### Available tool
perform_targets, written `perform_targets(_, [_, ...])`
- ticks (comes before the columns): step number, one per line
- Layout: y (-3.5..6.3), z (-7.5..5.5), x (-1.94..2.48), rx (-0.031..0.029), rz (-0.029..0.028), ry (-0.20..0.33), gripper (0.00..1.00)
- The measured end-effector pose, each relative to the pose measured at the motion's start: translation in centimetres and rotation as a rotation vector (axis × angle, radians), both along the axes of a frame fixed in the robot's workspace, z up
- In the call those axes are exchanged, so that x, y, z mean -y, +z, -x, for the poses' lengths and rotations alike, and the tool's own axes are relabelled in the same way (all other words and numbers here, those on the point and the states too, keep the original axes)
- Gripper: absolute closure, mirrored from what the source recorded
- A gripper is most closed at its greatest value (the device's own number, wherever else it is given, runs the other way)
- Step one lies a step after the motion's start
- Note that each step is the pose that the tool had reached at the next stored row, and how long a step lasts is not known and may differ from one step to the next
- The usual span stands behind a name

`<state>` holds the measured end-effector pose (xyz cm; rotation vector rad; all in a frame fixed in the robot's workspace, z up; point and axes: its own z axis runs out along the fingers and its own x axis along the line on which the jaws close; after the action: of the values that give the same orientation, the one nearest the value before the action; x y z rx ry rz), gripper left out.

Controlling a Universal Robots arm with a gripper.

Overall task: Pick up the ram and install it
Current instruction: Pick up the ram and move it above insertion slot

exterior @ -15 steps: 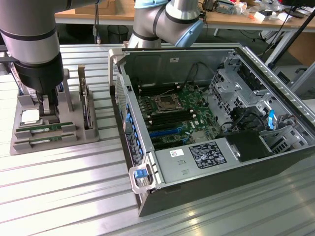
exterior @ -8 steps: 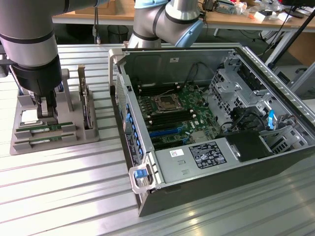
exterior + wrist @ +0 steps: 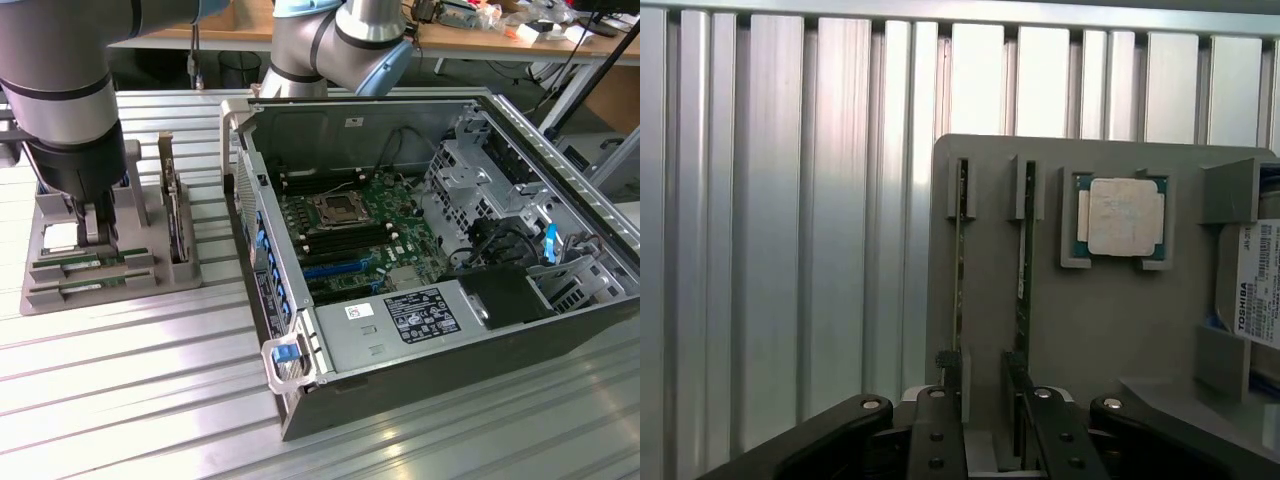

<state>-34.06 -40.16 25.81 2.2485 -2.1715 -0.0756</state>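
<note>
Two green ram sticks lie on edge in the slots of a grey holder (image 3: 170, 275), one (image 3: 88, 262) behind the other (image 3: 88, 284). In the wrist view they run side by side, one (image 3: 960, 250) and the other (image 3: 1022, 250), towards the black fingers (image 3: 948, 400). My gripper (image 3: 97, 228) hangs low over the holder, just above the sticks' end. My gripper (image 3: 983, 385) is open; its fingertips stand about as far apart as the two sticks, with nothing between them. Neither stick is lifted.
The holder also carries a square silver processor (image 3: 1123, 217) and a hard drive with a white label (image 3: 1252, 290). At the exterior view's right an open computer case (image 3: 300, 400) shows the motherboard (image 3: 350, 225) with dark memory slots beside the socket. Ribbed aluminium table (image 3: 130, 390) all around.
</note>
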Motion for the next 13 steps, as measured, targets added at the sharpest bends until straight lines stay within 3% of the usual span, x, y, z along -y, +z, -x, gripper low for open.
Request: perform_targets(13, [-0.9, 0.0, 0.02, 0.0, 0.0001, 0.0, 0.7])
